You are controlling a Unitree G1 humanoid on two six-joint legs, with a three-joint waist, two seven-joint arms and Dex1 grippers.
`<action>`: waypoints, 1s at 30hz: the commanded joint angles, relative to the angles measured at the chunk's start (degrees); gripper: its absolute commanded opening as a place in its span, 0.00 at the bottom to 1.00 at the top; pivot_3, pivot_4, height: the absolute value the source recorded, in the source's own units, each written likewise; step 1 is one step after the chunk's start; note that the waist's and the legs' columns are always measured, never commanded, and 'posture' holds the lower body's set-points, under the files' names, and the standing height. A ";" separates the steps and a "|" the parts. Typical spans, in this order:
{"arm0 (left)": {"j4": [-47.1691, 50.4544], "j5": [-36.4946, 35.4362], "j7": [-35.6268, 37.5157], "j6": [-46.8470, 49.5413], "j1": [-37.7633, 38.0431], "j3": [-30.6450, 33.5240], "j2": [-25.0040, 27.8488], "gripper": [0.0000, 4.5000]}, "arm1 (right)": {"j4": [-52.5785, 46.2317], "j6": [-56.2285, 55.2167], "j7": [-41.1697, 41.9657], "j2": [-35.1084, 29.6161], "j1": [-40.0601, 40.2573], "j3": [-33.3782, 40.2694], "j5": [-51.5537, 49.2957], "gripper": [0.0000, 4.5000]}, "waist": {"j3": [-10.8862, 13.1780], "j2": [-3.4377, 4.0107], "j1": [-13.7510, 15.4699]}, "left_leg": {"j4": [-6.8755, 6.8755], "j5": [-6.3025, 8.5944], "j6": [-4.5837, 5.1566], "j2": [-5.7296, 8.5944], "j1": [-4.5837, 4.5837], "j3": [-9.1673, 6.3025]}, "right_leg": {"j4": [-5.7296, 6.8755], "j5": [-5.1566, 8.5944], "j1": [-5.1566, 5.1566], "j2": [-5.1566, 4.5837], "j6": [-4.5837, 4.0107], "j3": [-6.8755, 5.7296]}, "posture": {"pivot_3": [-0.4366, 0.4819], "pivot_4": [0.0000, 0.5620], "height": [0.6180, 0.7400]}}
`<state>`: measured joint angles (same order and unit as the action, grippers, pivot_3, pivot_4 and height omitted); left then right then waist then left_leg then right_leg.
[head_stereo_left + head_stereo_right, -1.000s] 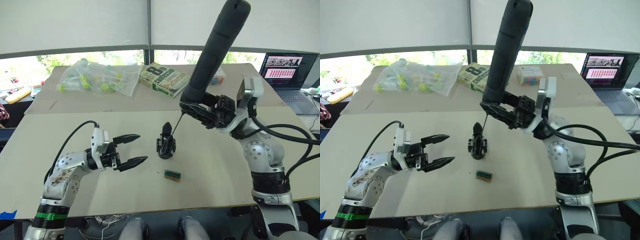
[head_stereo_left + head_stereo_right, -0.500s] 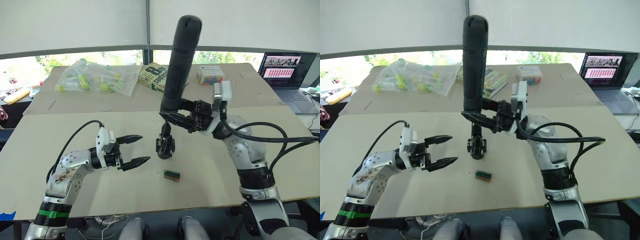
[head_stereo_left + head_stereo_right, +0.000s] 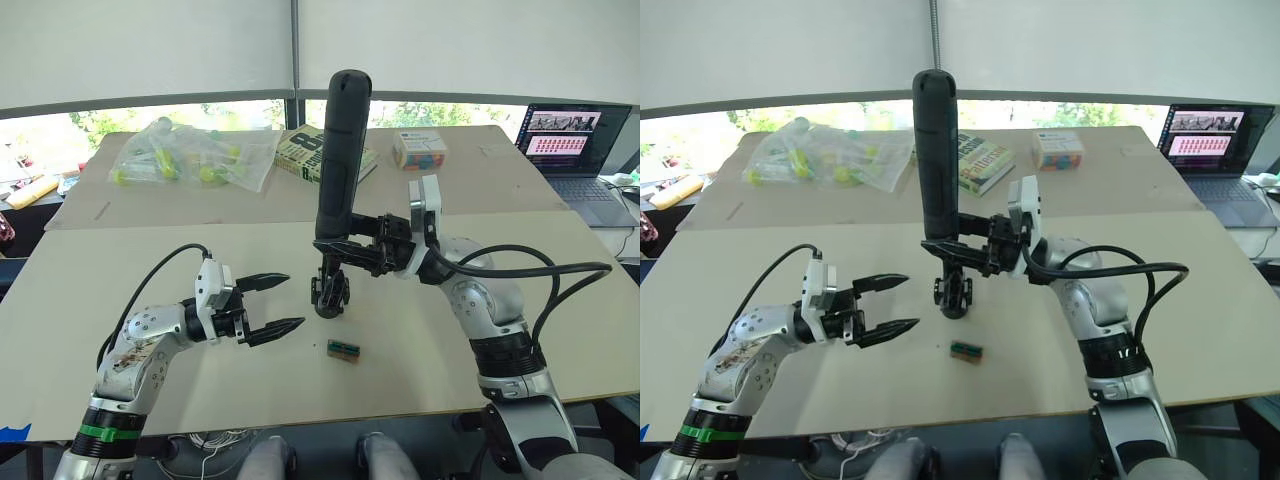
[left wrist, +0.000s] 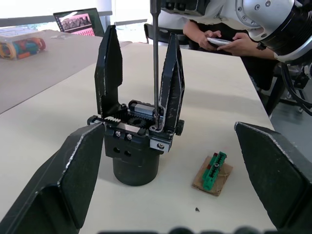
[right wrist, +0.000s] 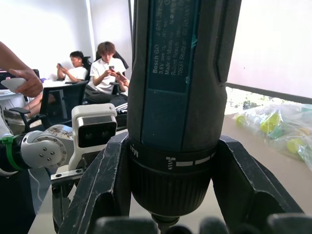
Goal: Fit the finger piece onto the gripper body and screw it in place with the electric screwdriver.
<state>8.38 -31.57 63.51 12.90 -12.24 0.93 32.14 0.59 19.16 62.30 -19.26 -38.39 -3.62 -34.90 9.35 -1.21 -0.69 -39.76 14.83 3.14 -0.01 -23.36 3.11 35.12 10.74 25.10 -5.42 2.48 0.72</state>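
right gripper point(image 3: 958, 246): clamping the electric screwdriver point(image 3: 937, 160), centre frame.
bit: you're seating it on gripper body point(image 4: 136, 146); keep it vertical.
left gripper point(image 3: 272, 305): hovering spread, lower left.

electric screwdriver point(image 3: 338, 150) matt black, thin metal bit | gripper body point(image 4: 136, 141) seemingly plastic

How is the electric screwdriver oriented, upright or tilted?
Nearly upright: the right gripper holds the electric screwdriver, bit down onto the gripper body.
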 commanded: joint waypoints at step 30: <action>0.76 0.65 0.59 -1.16 0.53 -0.75 -0.46 1.00 | 0.97 -3.53 0.80 2.15 -3.11 1.44 1.97 0.43 | 0.00 0.01 -0.02 | 0.02 0.00 -0.01 0.00 0.00 0.00 | 0.00 -0.01 0.01 -0.01 -0.01 -0.01 | 0.48 0.27 1.00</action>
<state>8.88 -30.97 63.75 12.72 -11.26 0.06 31.85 3.05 17.56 62.55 -17.26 -39.54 -3.61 -32.21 9.36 -1.21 -0.71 -39.74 14.83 3.13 -0.01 -23.36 3.11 35.11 10.73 25.11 -5.43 2.47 0.72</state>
